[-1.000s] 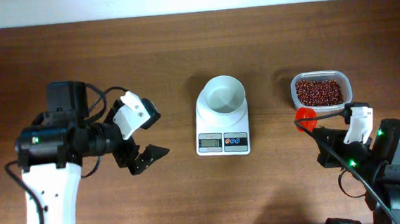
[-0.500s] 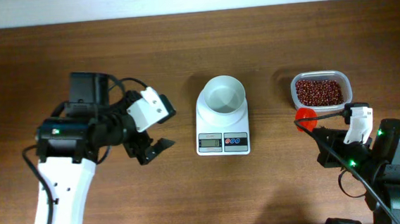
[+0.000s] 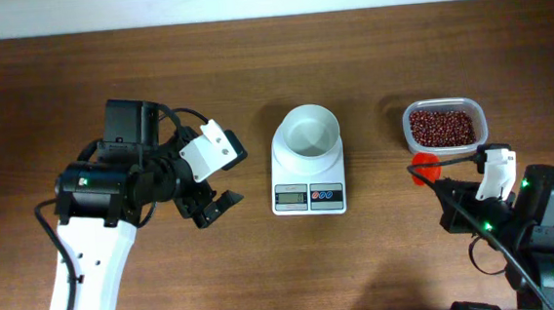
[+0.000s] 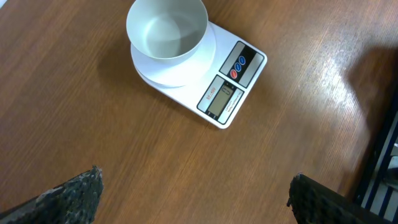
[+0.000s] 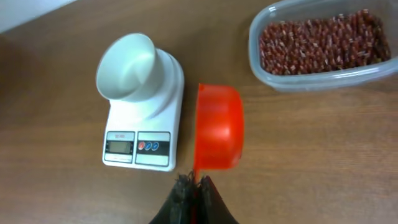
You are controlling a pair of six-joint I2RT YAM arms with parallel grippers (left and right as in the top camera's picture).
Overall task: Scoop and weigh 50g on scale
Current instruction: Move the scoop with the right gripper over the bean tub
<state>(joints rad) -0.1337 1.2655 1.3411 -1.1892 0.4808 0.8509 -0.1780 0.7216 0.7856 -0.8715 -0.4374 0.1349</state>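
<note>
Right wrist, not left wrist: red scoop (image 5: 217,127) near bean tub (image 5: 311,79)

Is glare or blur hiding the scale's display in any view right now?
Overhead: evenly lit, scale sharp, its display too small to read. Left wrist: no glare on the display, digits illegible; sheen on the table at right; fingers out of focus. Right wrist: slightly soft overall, red scoop clear, display unreadable.

White bowl (image 3: 311,130) — tub of red beans (image 5: 311,81)
</note>
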